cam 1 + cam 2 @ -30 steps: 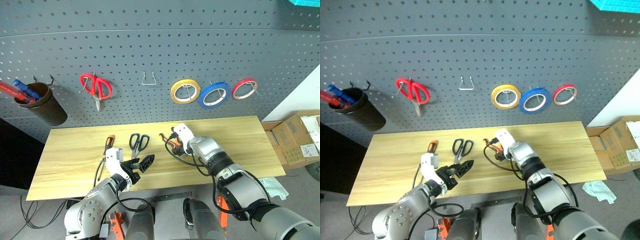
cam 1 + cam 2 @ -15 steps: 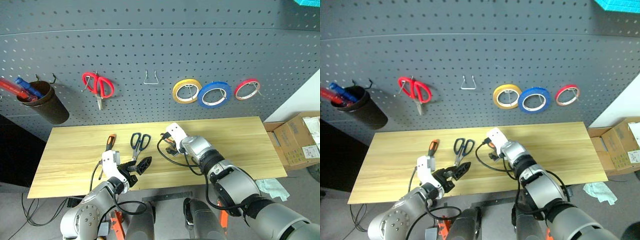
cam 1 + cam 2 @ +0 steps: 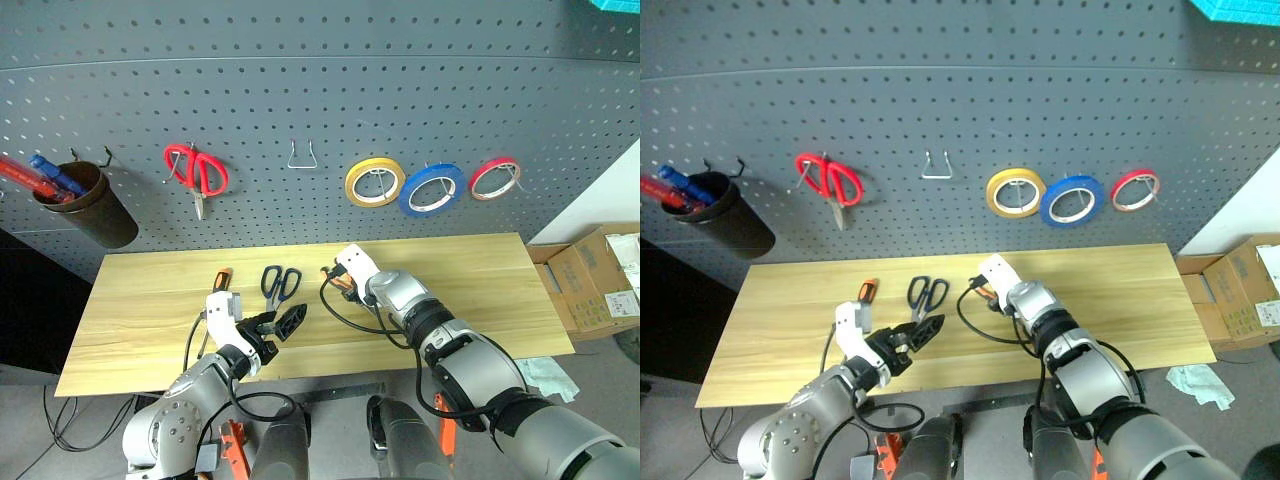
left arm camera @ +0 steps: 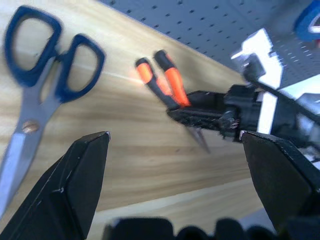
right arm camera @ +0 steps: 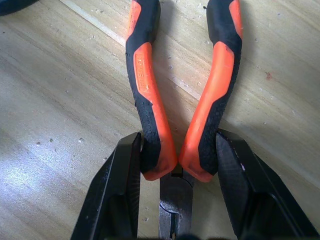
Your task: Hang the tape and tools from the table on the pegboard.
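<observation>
Pliers [image 5: 175,100] are pinched at the handles by the right gripper [image 5: 175,200] on the surface [image 3: 470,270]; scissors [image 3: 278,284] at nine o'clock remain unhung, blue tape [image 3: 430,190] is hung, and the left gripper [image 3: 278,325] is spread wide.

Workshop: tool-hung pegboard [image 3: 320,120]

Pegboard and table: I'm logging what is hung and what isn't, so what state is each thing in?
Blue tape: hung on the pegboard.
Dark scissors: flat on the table, blades shut.
Screwdriver: flat on the table.
Pliers: on the table, handles between the right hand's fingers.
Left hand: open, empty.
Red scissors: hung.
</observation>
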You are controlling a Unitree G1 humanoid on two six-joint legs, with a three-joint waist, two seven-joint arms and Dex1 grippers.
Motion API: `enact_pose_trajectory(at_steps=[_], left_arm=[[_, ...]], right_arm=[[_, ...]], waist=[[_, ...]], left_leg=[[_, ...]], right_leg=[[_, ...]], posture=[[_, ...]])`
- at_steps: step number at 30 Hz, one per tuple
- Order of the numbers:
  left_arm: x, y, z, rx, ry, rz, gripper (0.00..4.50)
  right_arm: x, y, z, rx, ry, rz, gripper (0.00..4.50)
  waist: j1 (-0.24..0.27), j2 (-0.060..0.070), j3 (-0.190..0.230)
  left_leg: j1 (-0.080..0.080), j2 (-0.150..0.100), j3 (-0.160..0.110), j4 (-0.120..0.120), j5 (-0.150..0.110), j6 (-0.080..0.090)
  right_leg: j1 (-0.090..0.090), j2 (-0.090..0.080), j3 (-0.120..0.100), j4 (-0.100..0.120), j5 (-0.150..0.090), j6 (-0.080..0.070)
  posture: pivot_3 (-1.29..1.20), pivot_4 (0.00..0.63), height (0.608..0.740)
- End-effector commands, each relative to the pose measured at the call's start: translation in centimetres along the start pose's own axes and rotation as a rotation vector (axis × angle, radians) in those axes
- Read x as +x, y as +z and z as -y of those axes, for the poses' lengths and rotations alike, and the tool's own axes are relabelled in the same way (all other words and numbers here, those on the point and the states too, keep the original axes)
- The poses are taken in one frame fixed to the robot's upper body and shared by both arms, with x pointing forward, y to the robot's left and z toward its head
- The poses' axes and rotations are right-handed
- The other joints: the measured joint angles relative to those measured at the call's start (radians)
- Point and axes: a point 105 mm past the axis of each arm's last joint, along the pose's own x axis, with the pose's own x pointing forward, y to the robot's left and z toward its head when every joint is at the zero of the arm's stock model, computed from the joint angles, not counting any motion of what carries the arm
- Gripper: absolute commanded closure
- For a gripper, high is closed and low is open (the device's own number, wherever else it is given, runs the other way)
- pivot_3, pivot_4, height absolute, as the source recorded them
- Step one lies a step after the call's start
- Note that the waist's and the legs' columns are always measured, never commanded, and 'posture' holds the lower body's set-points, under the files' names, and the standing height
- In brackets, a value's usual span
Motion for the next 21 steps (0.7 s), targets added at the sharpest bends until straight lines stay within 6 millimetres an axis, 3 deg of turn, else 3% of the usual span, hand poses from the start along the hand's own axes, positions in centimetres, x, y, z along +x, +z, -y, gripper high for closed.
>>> enact_pose_trajectory(at_steps=[1,5,9,12,14,17,21], left_arm=[[0.1,0.7,0.5,0.01,-0.034,0.012,0.0],[-0.7,1.9,0.6,0.043,-0.047,0.04,0.0],[-2.6,3.6,1.2,0.073,-0.084,0.072,0.0],[-4.3,4.9,2.1,0.084,-0.136,0.095,0.0],[-5.0,5.8,2.4,0.067,-0.163,0.119,0.0],[-6.9,7.5,3.1,0.037,-0.239,0.157,0.0],[-7.2,8.5,4.4,0.044,-0.317,0.149,0.0]], right_arm=[[-0.6,0.9,-0.1,-0.04,0.05,0.067,2.75],[-3.4,1.6,0.8,-0.032,0.09,0.17,2.75],[-8.4,1.5,1.4,-0.033,0.11,0.291,2.75],[-12.6,1.3,0.7,0.027,0.162,0.395,2.75],[-14.3,1.4,0.3,0.058,0.178,0.439,2.75],[-17.9,2.8,-1.2,0.214,0.268,0.585,2.75],[-21.2,7.9,-2.4,0.249,0.35,0.826,2.75]], waist=[[0.0,0.0,0.0],[0.002,0.0,0.0],[0.005,-0.001,-0.001],[0.008,-0.001,-0.003],[0.006,-0.002,-0.004],[0.005,-0.003,-0.008],[0.007,-0.002,-0.036]], left_leg=[[0.0,0.0,0.0,0.0,0.0,0.0],[-0.004,0.0,-0.001,0.0,0.0,0.0],[-0.005,0.0,-0.004,0.0,-0.001,-0.002],[-0.006,-0.001,-0.006,0.0,-0.002,-0.003],[-0.006,0.0,-0.006,0.0,-0.002,-0.004],[-0.005,0.001,-0.007,0.001,-0.002,-0.005],[-0.005,0.001,-0.009,0.001,-0.001,-0.008]], right_leg=[[0.0,0.0,0.0,0.0,0.0,0.0],[-0.003,0.0,-0.001,0.0,0.0,0.001],[-0.003,-0.002,-0.002,0.0,-0.001,0.004],[-0.003,-0.003,-0.004,0.0,-0.002,0.004],[-0.003,-0.004,-0.004,-0.001,-0.002,0.004],[-0.003,-0.004,-0.005,0.001,-0.002,0.004],[-0.003,-0.002,-0.009,0.001,-0.002,0.004]], posture=[[0.22,0.243,0.74],[0.22,0.211,0.74],[0.22,0.184,0.74],[0.22,0.16,0.74],[0.22,0.145,0.74],[0.23,0.115,0.74],[0.23,0.074,0.74]])
